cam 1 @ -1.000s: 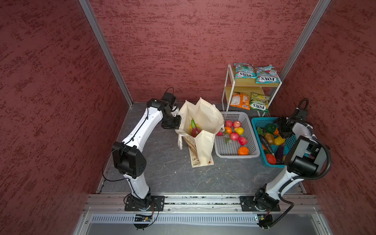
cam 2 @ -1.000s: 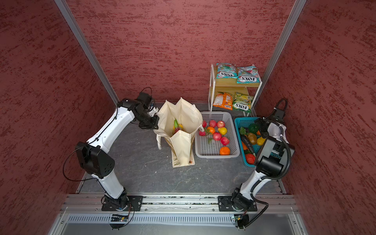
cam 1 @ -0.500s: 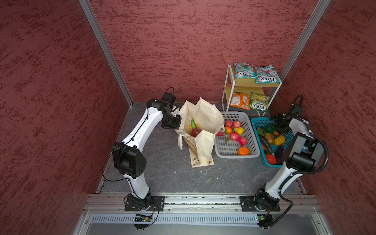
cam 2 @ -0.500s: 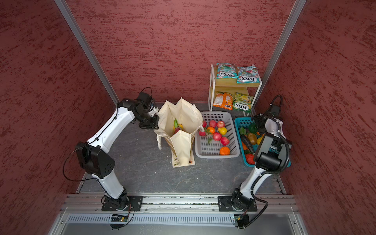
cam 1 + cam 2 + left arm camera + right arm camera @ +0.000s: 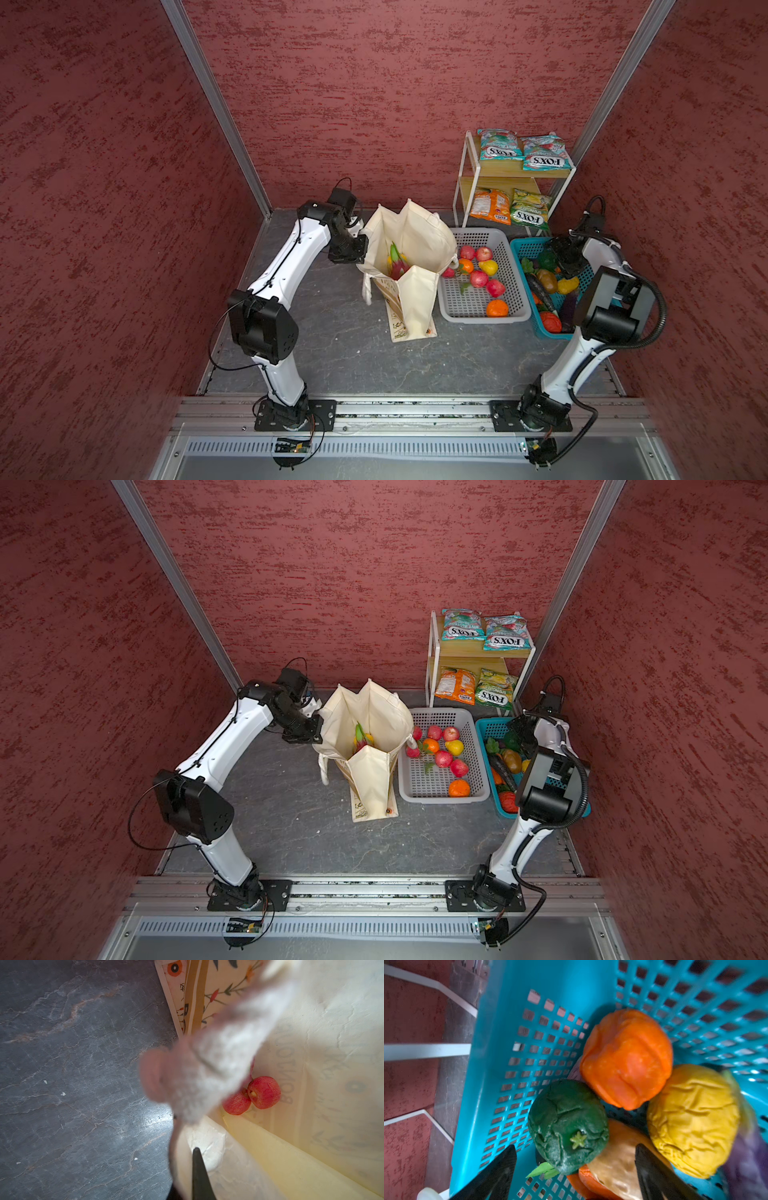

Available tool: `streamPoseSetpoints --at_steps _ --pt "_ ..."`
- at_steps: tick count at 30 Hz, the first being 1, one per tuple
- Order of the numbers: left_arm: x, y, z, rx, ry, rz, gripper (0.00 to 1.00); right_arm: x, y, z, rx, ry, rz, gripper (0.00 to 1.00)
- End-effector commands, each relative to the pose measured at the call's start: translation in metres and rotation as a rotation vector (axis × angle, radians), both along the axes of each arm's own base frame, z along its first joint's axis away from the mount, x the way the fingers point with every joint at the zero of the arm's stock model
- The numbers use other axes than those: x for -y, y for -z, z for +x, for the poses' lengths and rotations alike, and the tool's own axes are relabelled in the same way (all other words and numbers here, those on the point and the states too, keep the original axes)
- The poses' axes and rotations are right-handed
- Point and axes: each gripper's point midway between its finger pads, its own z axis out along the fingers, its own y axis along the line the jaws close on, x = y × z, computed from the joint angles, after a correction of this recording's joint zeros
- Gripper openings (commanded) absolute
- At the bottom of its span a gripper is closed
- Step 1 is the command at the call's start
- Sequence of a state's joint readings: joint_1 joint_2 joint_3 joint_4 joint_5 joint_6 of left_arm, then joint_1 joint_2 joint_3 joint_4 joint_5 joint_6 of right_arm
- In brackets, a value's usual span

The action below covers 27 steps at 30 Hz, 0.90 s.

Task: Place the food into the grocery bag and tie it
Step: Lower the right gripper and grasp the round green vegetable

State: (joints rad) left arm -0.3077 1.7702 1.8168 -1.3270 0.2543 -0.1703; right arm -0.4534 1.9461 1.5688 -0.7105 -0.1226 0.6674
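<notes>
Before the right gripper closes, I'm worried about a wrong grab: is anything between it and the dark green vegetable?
Nothing visible. The open right gripper faces the dark green vegetable directly; an orange vegetable lies just beyond it.

**Clearances, in a top view.** Dial centred on the grocery bag (image 5: 409, 257), 12 o'clock toward the back wall.

- **5 to 8 o'clock:** bare floor (image 5: 332, 345), free for approach.
- **9 to 10 o'clock:** the left gripper (image 5: 360, 249), pinched on the bag's rim, and its arm bar the way.
- **3 o'clock:** the grey basket (image 5: 486, 319) stands hard against the bag, no visible gap. The blue basket (image 5: 528, 245) lies just beyond it.
- **1 to 2 o'clock:** the shelf rack (image 5: 503, 170).
- **From above:** the bag mouth gapes upward, partly filled by a dragon fruit (image 5: 397, 270).

**Right wrist view.** The right gripper (image 5: 575, 1146), fingers spread wide, straddles a dark green vegetable (image 5: 566, 1124). An orange vegetable (image 5: 627, 1057) and a yellow vegetable (image 5: 691, 1120) crowd it. The blue basket's wall stands close beside.
</notes>
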Motion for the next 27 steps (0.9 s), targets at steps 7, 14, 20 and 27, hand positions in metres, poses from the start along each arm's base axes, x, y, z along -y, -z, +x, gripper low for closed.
streamPoseSetpoints --at_steps 7,14,20,27 --pt "0.001 0.000 0.004 0.005 0.009 -0.014 0.00 0.006 0.007 0.013 0.014 0.050 0.024 0.85" --pt "0.001 0.001 0.004 0.002 0.006 -0.014 0.00 0.002 0.016 0.018 0.003 0.043 0.041 0.84" --pt "0.001 0.001 0.006 0.002 0.004 -0.013 0.00 0.008 0.018 0.019 0.003 0.064 0.010 0.74" --pt "0.000 0.004 0.004 -0.007 -0.002 -0.007 0.00 0.005 0.011 0.018 0.035 0.066 0.018 0.60"
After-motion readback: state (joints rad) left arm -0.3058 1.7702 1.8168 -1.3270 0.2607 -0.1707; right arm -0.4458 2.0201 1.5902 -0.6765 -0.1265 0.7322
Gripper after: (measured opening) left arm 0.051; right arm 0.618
